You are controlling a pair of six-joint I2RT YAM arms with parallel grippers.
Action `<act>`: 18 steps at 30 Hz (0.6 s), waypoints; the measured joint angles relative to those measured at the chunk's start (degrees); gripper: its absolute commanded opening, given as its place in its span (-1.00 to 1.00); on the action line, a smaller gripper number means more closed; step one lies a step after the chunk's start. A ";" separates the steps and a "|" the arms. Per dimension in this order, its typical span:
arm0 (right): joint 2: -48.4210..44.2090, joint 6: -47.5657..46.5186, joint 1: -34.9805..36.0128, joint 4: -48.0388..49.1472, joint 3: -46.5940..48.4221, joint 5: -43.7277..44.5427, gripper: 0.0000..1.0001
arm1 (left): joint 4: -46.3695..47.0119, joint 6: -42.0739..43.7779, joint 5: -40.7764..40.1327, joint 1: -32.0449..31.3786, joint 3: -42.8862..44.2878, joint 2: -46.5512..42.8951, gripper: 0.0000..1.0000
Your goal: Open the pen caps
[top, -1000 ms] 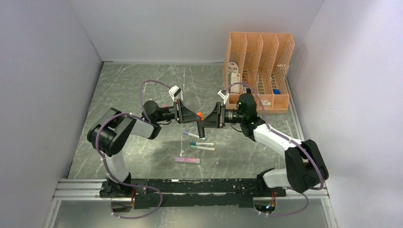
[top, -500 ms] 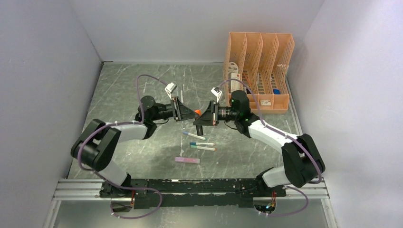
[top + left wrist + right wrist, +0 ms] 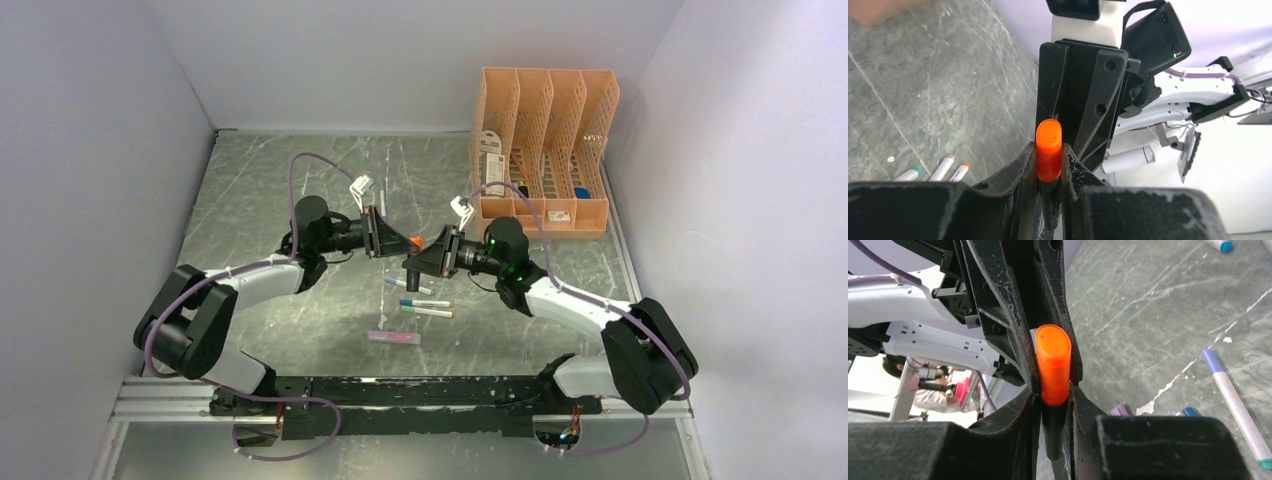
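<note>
Left claw (image 3: 1049, 167): nearly closed. We see its fingers pinching the base of the orange pen cap (image 3: 1048, 147).
Right claw (image 3: 1053, 392): nearly closed too, clamped on the pen's black barrel from the opposite side, tip to tip with the left.
Cap location: held in the left claw, off the desk (image 3: 280, 190), over its middle.
Wrist views only: finger contact on the cap. The barrel is partly hidden between the fingers, but the right claw has it.
Top and wrist views: blue-tipped pen (image 3: 408, 286), two more pens (image 3: 427, 308) and a pink pen (image 3: 393, 338) on the desk, nearer than the claws.
Edges: peach mesh file organiser (image 3: 545, 140) in the far right corner, near the right arm's elbow. Walls left, back, right.
Room: mostly bare desk left of and beyond the claws, with another pen on it.
</note>
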 measured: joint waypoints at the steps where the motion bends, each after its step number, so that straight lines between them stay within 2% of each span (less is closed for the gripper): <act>1: -0.55 0.46 0.81 0.94 -0.59 1.62 -1.00 | 0.24 -0.42 1.20 0.44 0.15 -0.02 -0.66; 2: -1.20 1.03 1.62 2.03 -1.22 3.34 -1.00 | 0.48 -0.85 2.19 1.05 0.52 -0.02 -0.66; 6: -3.30 3.10 8.13 -0.70 -7.19 -3.78 -1.00 | 7.19 -1.73 -7.76 8.52 7.48 -0.15 -0.65; 8: -3.26 4.07 9.22 -2.29 -9.35 -5.46 -1.00 | 10.91 -2.23 -11.47 12.35 10.58 -0.92 -0.64; 11: -3.48 4.37 9.27 -4.66 -9.81 -6.10 -1.00 | 12.17 -2.10 -13.38 13.86 13.53 -1.97 -0.62; 14: -4.48 -0.44 9.27 -14.95 -5.05 -3.41 -1.00 | 5.14 1.31 -13.75 13.86 18.12 -2.03 -0.63; 16: -2.75 -7.43 9.31 -29.11 6.05 4.68 -1.00 | -3.17 5.38 -14.12 13.66 22.38 -1.70 -0.63; 18: -1.01 -11.52 8.85 -35.58 12.55 10.49 -1.00 | -12.28 9.75 -14.88 13.29 26.49 -1.31 -0.63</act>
